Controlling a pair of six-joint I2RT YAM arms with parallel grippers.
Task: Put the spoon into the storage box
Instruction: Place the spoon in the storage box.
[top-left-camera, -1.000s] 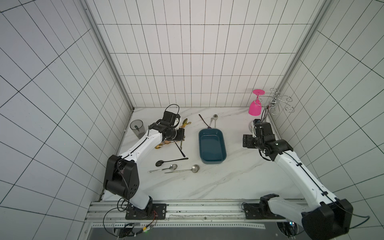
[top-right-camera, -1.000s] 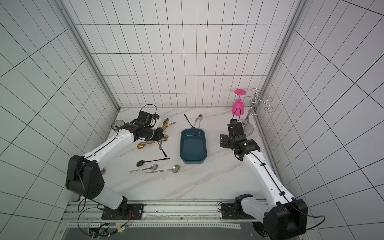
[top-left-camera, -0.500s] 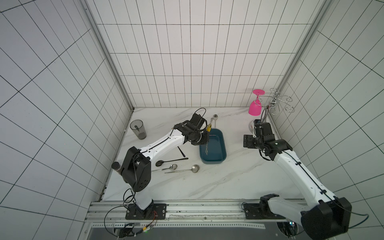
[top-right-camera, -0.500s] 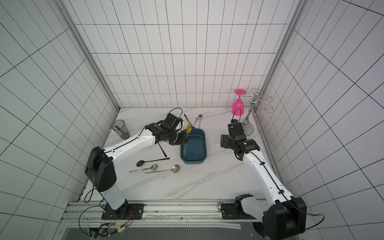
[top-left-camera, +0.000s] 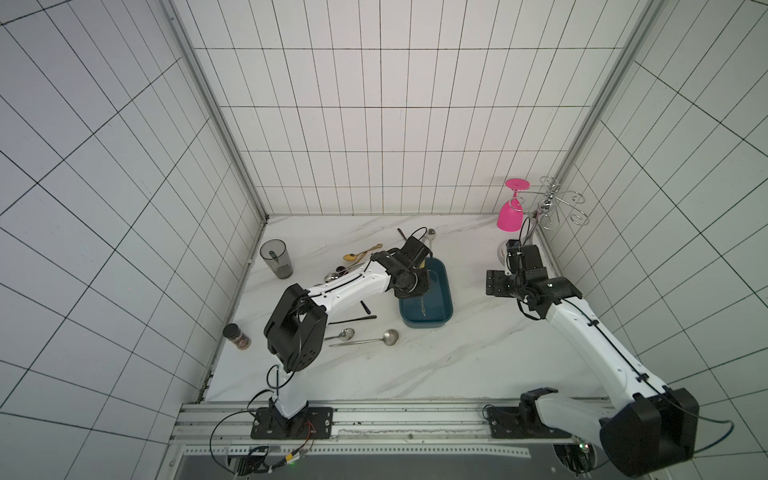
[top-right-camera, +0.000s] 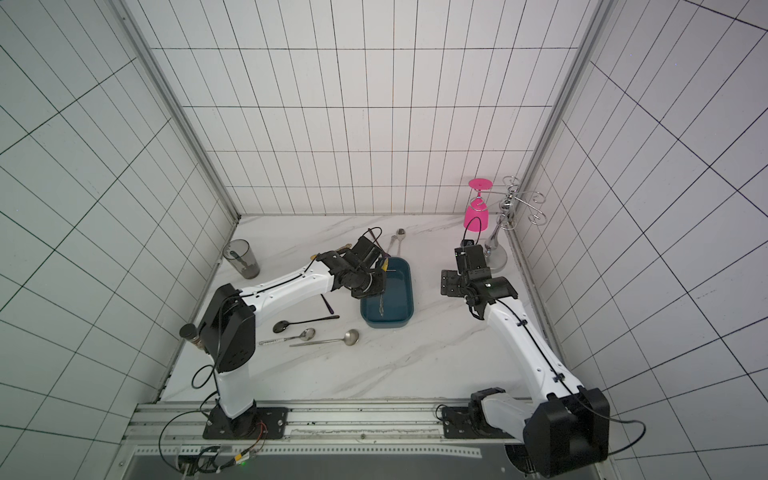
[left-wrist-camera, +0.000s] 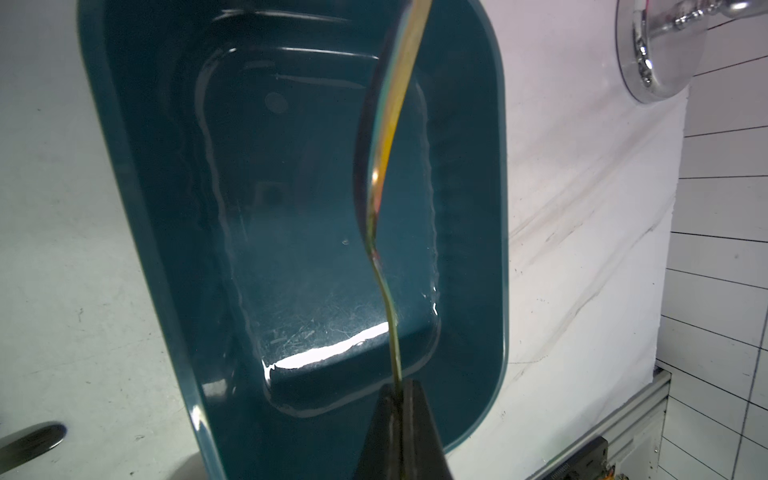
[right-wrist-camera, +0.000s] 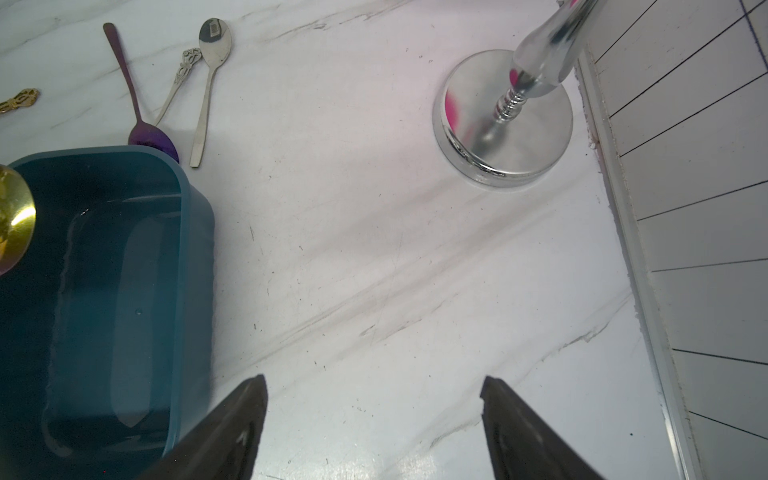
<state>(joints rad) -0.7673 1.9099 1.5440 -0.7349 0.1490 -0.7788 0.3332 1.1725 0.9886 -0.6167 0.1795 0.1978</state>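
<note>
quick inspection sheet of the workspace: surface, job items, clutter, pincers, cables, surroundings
surface: white marble tabletop, lightly scuffed.
job's things: teal storage box, floor bare; gold spoon held over it, not released.
clutter: loose spoons around the box, smoky cup, spice jar, pink glass inverted on chrome rack.
pincers: left pincer shut on the spoon's handle; right pincer open, empty, beside the box.
cables: black loop at the left wrist; loose wires below the base rail.
surroundings: white tiled walls; nothing else seen.
</note>
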